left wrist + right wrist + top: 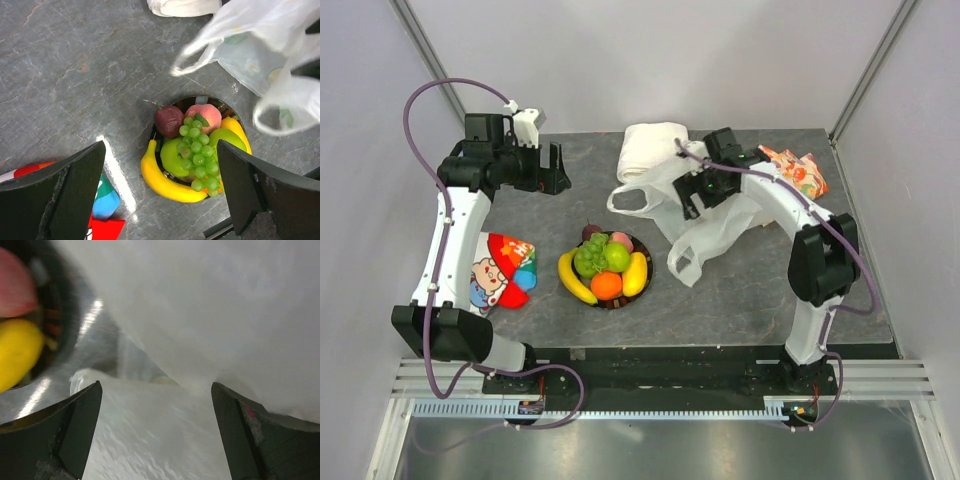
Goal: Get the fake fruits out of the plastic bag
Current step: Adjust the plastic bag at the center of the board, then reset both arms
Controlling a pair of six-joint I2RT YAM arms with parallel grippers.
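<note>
A soft, cartoon-printed red cloth (pixel 502 268) lies crumpled at the left of the grey, veined table (pixel 750 295). Farther back the left gripper (pixel 558 168) hangs with its jaws spread wide, holding nothing. At centre the glossy fake fruits (pixel 605 265) (curved yellow bananas, knobbly green grapes, a round orange) sit heaped on the dark-rimmed plate (pixel 197 100), outside the plastic bag (pixel 720 228). The thin, crinkled white bag sprawls just right of the plate, its loop handles splayed. The right gripper (pixel 690 203) is over its film, jaws wide apart. At the far right lies orange printed fabric (pixel 800 170).

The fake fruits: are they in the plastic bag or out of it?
Out: the fake fruits are piled on the plate, and the plastic bag lies beside it.
</note>
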